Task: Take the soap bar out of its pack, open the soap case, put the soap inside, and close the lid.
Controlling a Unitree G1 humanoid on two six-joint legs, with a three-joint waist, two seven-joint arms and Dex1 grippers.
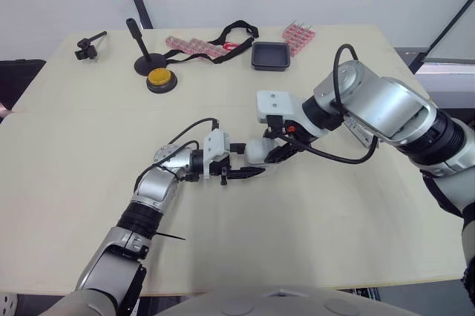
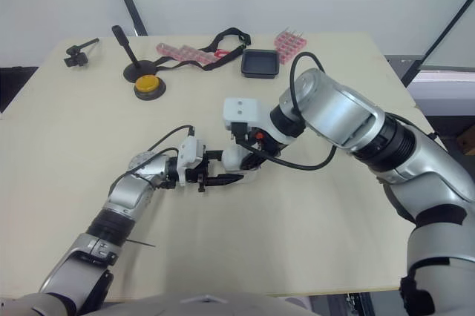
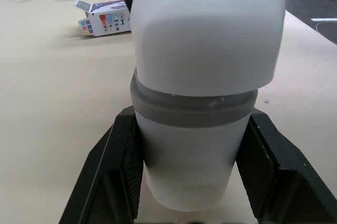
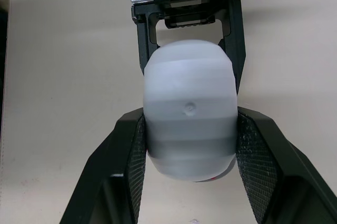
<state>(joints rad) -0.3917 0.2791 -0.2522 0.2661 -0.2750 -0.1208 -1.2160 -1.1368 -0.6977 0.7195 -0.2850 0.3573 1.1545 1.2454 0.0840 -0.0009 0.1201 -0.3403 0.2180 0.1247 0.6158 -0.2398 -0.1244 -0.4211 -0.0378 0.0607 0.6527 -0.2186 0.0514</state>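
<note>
The soap case (image 1: 256, 152) is held upright between the arms, its base clamped by the left gripper (image 1: 247, 161) and its lid by the right gripper (image 1: 277, 146).

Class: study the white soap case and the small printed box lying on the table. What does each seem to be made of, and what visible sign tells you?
Soap case: probably moulded plastic, smooth and white, with soft highlights on its rounded edges. Its grey band: matte, perhaps rubber or plastic; the look leaves it open. Printed box: thin card, judging by its folded, raised flap and colour print.
</note>
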